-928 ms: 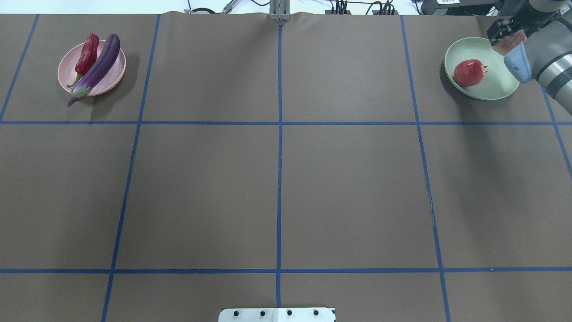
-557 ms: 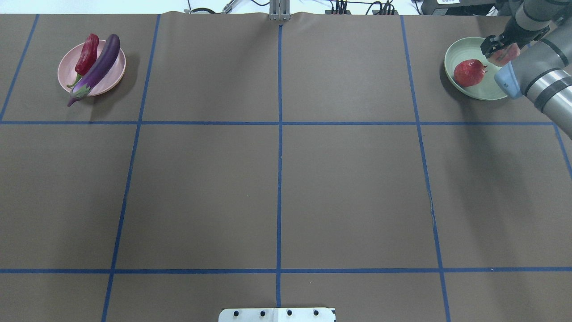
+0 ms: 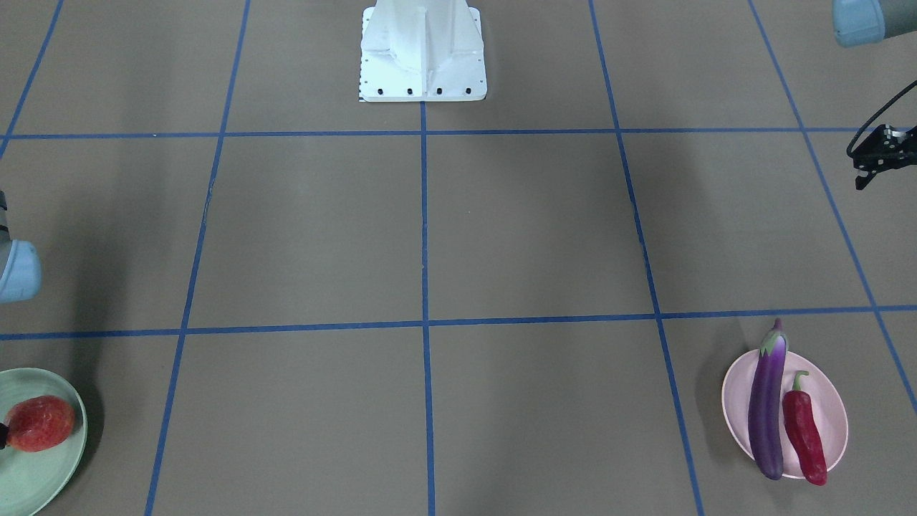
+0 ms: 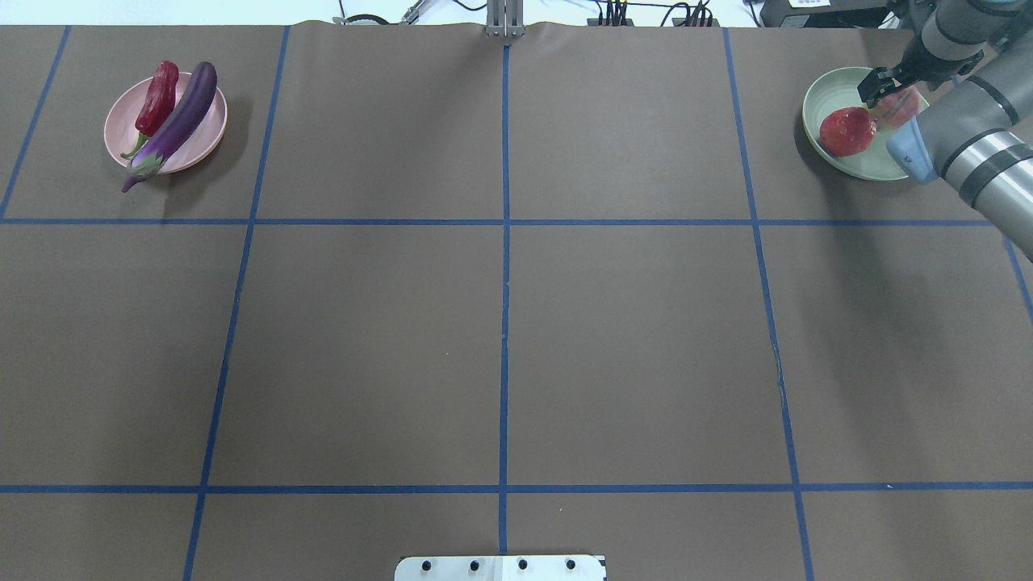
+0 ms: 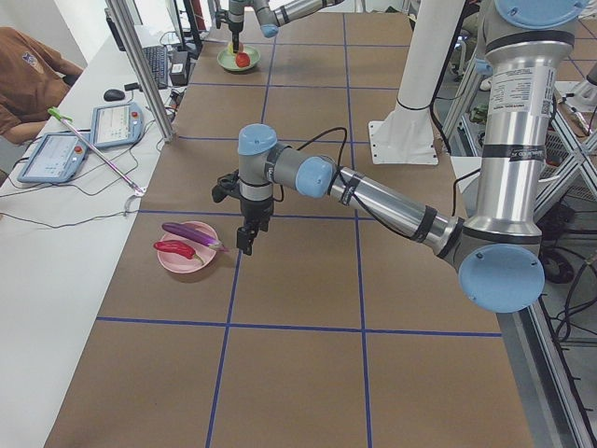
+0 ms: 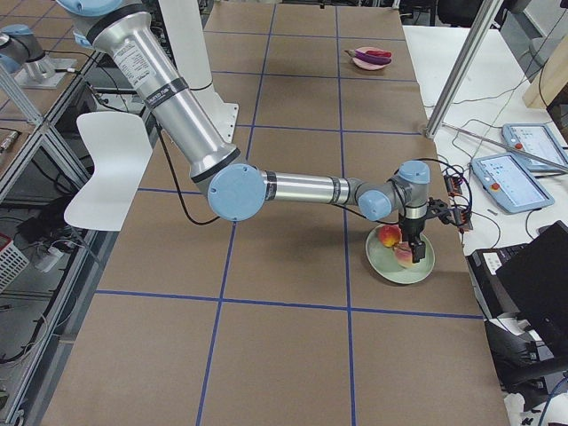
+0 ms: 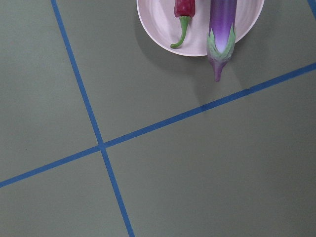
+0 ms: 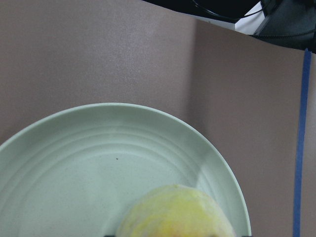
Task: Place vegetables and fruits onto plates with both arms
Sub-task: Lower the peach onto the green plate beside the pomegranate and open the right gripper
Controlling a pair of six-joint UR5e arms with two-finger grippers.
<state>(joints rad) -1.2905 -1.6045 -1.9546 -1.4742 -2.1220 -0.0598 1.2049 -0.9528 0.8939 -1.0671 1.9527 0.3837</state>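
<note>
The peach (image 8: 177,212) is sitting between the jaws of the right gripper (image 4: 888,95), which is opening low over the mint plate (image 4: 813,101). Whether it is touching the plate cannot be told. The pomegranate (image 4: 847,131) is lying on the same plate, just beside the peach.

Placing is judged to be the step in hand. Recommended procedure:
- Lower until the plate floor is bearing the fruit, inside the rim and off the pomegranate.
- Only then part the jaws further, and lift straight up so no finger is rolling the peach.

The peach is near-round and is showing no long axis; its stem end is hidden. On the pink plate (image 4: 117,121), the eggplant (image 4: 179,117) is lying diagonally, cap pointing robotward and overhanging the rim. The chili (image 4: 157,98) is lying alongside, stem likewise. The left gripper (image 3: 875,156) is hanging nearby; its jaws are open.
</note>
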